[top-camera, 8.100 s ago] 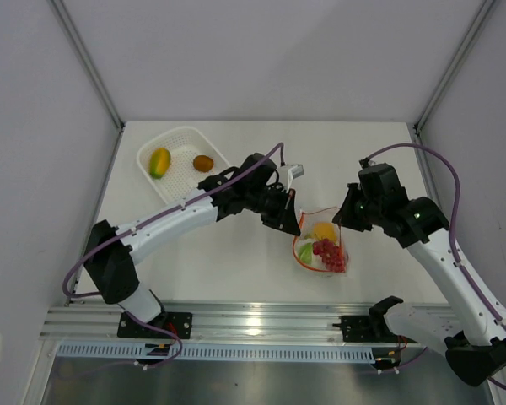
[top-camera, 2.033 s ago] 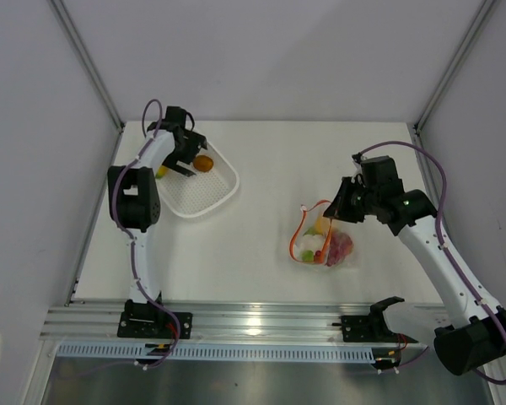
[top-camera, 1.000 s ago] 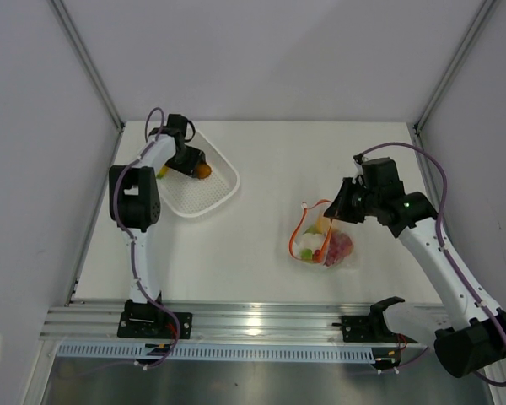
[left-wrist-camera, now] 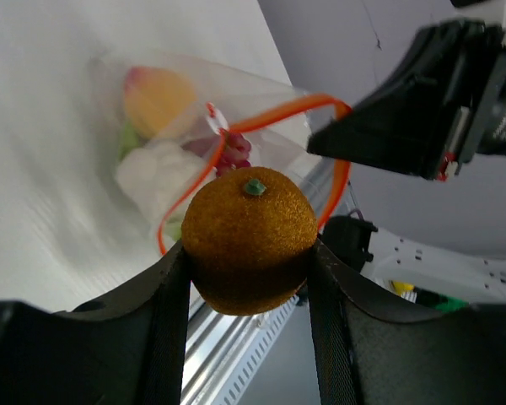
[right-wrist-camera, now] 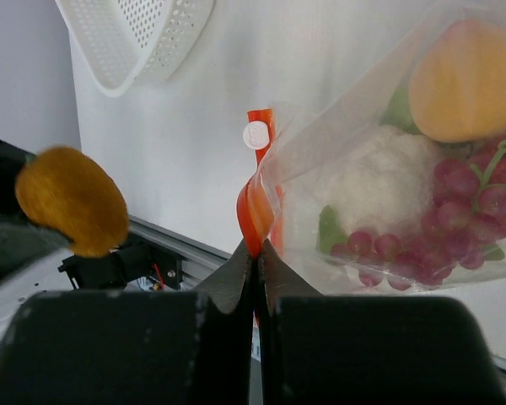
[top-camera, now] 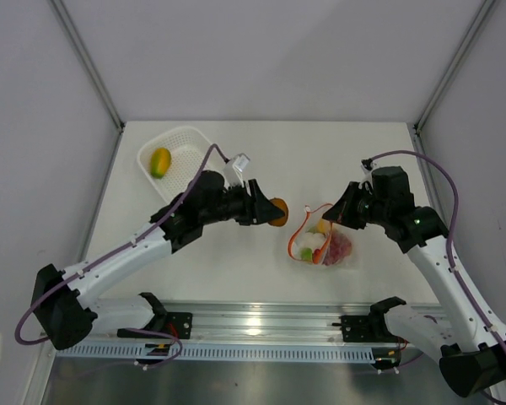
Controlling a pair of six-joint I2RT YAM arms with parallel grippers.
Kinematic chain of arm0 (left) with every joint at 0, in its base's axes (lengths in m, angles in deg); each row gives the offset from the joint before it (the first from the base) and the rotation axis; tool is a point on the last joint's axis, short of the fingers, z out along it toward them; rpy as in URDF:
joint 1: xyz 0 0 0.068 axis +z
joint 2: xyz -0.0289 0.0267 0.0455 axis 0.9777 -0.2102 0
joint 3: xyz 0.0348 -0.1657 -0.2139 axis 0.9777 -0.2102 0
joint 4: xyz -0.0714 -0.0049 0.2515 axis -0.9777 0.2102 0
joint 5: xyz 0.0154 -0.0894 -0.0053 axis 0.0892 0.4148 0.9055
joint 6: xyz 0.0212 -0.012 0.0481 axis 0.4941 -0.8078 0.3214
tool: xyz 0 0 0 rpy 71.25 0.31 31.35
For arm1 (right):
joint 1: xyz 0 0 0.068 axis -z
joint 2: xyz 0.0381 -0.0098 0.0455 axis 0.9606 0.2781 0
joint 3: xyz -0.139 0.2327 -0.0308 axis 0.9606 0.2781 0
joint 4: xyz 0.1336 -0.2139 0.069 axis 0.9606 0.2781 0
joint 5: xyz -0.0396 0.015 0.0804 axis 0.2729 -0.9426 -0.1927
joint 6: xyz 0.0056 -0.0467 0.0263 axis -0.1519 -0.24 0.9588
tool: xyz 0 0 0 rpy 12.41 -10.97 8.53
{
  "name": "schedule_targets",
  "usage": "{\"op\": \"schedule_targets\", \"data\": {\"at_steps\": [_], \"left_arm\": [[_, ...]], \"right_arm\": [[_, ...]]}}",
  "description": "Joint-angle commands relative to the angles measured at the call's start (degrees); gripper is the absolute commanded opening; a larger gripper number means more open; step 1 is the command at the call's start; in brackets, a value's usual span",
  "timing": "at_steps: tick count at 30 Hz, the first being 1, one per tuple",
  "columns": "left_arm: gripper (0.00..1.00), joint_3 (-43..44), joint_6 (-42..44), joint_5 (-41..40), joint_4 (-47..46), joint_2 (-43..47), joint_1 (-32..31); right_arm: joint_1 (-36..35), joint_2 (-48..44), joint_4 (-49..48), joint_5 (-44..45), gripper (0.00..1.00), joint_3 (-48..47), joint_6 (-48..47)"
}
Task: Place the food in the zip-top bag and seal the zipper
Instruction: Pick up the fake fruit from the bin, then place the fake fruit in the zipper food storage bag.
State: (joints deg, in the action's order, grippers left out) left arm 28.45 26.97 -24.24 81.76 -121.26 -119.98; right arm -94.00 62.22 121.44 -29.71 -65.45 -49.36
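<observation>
My left gripper (top-camera: 274, 213) is shut on the brown piece (top-camera: 277, 212), a round golden-brown fruit with a green stem dot (left-wrist-camera: 249, 240), held above the table just left of the zip-top bag (top-camera: 327, 246). The bag's mouth gapes toward it, edged by the red-orange zipper (left-wrist-camera: 278, 114). Inside lie a peach-coloured piece (right-wrist-camera: 468, 80), a white-and-green piece (right-wrist-camera: 371, 190) and a red grape cluster (right-wrist-camera: 481, 202). My right gripper (right-wrist-camera: 257, 249) is shut on the zipper (right-wrist-camera: 255, 202) at the mouth's edge and holds it lifted. The yellow-green mango (top-camera: 159, 161) lies in the basket.
The white mesh basket (top-camera: 190, 152) stands at the far left of the table. The metal rail (top-camera: 253, 325) with both arm bases runs along the near edge. Grey walls close in the back and both sides.
My left arm has swung from the basket at the far left to the bag's mouth, carrying the brown piece out of the basket. The right gripper has kept its hold on the zipper.
</observation>
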Motion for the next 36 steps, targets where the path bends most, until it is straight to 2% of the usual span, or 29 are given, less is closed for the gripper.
{"op": "schedule_targets", "data": {"at_steps": [1, 12, 17, 19, 20, 21, 22, 23, 36], "left_arm": [[0.01, -0.3, 1.3, 1.9, -6.9, -1.3, -3.9], [0.00, 2.2, 1.5, 1.2, -11.3, -10.0, -11.2], [0.06, 4.5, 1.7, 1.9, -10.9, -14.2, -12.7], [0.16, 4.9, 1.5, 1.9, -11.0, -15.7, -13.3], [0.25, 5.1, 1.5, 1.9, -11.0, -16.1, -13.4], [0.39, 5.3, 1.8, 1.7, -10.9, -16.4, -13.4], [0.64, 6.4, 1.9, 1.2, -10.4, -17.1, -13.4], [0.99, 6.6, 2.0, 0.8, -9.6, -17.2, -13.4], [0.99, 7.0, 9.4, -6.6, -5.2, -10.8, -13.1]], "right_arm": [[0.2, -1.3, -3.5, -2.2, 0.00, -0.8, 2.4], [0.1, -3.0, -3.1, -2.7, 0.00, -0.7, 3.9], [0.1, -2.9, -3.4, -2.8, 0.00, -0.8, 4.0], [0.1, -2.8, -3.5, -2.9, 0.00, -0.8, 3.9], [0.2, -2.8, -3.5, -2.9, 0.00, -0.8, 3.9], [0.2, -2.8, -3.6, -3.0, 0.00, -0.7, 3.9], [0.2, -2.7, -3.7, -3.0, 0.00, -0.6, 3.9], [0.2, -2.7, -3.7, -3.0, 0.00, -0.5, 3.8], [0.2, -3.1, -3.7, -3.5, 0.00, -1.0, 3.7]]}}
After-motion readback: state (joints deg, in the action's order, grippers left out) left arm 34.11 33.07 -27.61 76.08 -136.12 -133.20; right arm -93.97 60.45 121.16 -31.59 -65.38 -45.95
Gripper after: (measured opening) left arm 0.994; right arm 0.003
